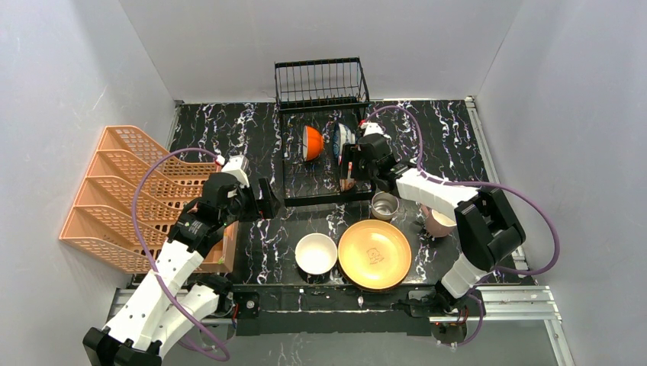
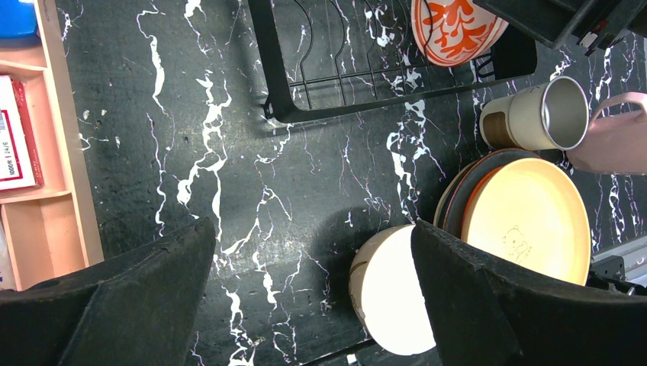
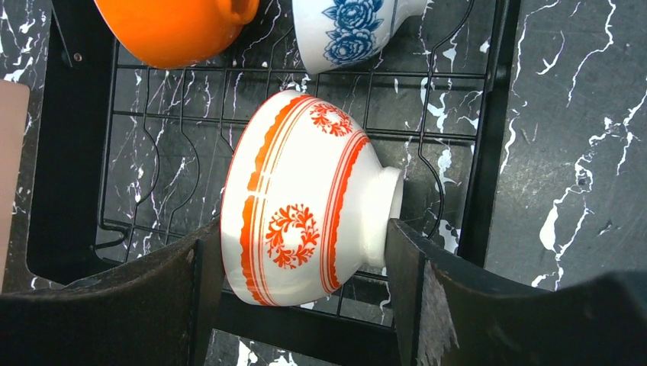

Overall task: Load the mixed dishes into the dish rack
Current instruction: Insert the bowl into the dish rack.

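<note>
Right claw (image 3: 297, 236) is clamped on the red-patterned bowl (image 3: 305, 221), one finger against the rim and the other against the foot, jaws spread about as wide as the bowl is deep. The bowl is on its side over the front right part of the dish rack (image 3: 488, 152). Its mouth faces the rack's left side and its foot the right, so its axis runs across the rack. Whether it touches the wires I cannot tell.

Deeper in the rack, an orange bowl (image 3: 175, 27) and a blue-flowered bowl (image 3: 343, 30) stand on edge, side by side.

Just in front of the rack's right corner stands a steel cup (image 1: 384, 206), with a pink mug (image 1: 437, 221) beside it. Nearer than these lie a yellow plate (image 1: 374, 253), stacked on darker plates and bearing a small bear drawing, and a white bowl (image 1: 316, 253).

Left claw (image 2: 311, 229) hangs left of the rack's front, jaws wide apart, holding nothing.

Further left, a plastic box (image 2: 69, 152) holds a red-and-white pack whose print is unreadable.
</note>
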Tool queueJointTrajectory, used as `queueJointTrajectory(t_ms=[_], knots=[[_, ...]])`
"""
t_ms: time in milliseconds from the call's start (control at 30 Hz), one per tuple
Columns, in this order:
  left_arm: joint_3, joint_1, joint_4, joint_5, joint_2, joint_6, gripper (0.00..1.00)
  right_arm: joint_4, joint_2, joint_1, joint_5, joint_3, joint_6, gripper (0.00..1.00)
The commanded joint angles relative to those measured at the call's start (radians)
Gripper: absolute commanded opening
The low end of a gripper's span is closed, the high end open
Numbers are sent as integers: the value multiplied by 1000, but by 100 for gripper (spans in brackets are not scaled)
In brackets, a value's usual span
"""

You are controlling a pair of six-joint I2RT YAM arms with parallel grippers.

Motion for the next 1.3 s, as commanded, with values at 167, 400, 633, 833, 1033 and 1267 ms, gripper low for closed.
queueJointTrajectory(t_ms=[167, 400, 633, 833, 1033, 1267], knots=[[-9, 0, 6, -6, -8, 15, 98, 19, -4, -4, -24, -14, 37, 19], [-10, 0, 6, -6, -9, 15, 98, 1, -15, -3, -8, 3, 30, 56], [-9, 0, 6, -8, -13, 15, 98, -1, -20, -3, 3, 25, 18, 77], [-8, 0, 2, -12, -14, 14, 98, -27, -31, -4, 10, 29, 12, 93], [-8, 0, 2, -17, -14, 14, 98, -32, -45, -4, 18, 38, 6, 99], [-7, 0, 1, -13, -11, 15, 98, -82, -121, -4, 81, 63, -9, 99]])
